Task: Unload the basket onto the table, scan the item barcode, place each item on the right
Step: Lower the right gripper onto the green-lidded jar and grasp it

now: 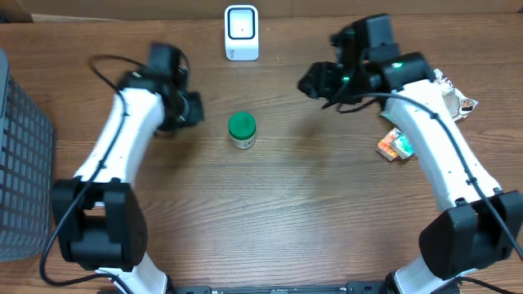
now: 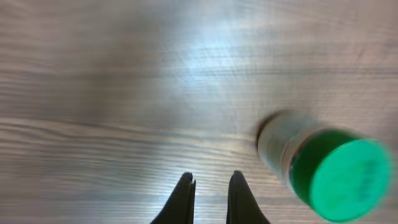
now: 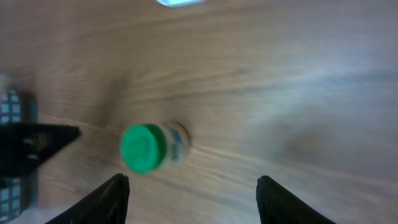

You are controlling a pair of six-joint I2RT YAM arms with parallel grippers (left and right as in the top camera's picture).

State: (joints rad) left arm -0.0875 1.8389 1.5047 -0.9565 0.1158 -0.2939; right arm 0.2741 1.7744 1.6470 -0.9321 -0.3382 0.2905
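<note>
starting at the far left, a dark mesh basket (image 1: 16, 147) sits at the edge of the wooden table (image 1: 270, 220), well out beyond the left arm. the left gripper (image 2: 210, 177) hangs low over bare wood with its two fingers drawn together and nothing between them. the small bottle (image 1: 242, 129) with the green cap appears to stand upright on the table, off that gripper's right side and a little ahead of it, near but not touching; the left wrist view shows it blurred, to the right of the fingertips. the white scanner (image 1: 242, 33) stands beyond the bottle at the table's far edge, roughly midway between the two grippers. the right gripper (image 3: 193, 179) hovers above the table with its jaws spread wide and empty; the bottle lies ahead of it, toward its left finger, well apart. on the inner side of the right arm lies an orange packet (image 1: 396, 145) and on the outer side a crumpled foil wrapper (image 1: 453, 96).
</note>
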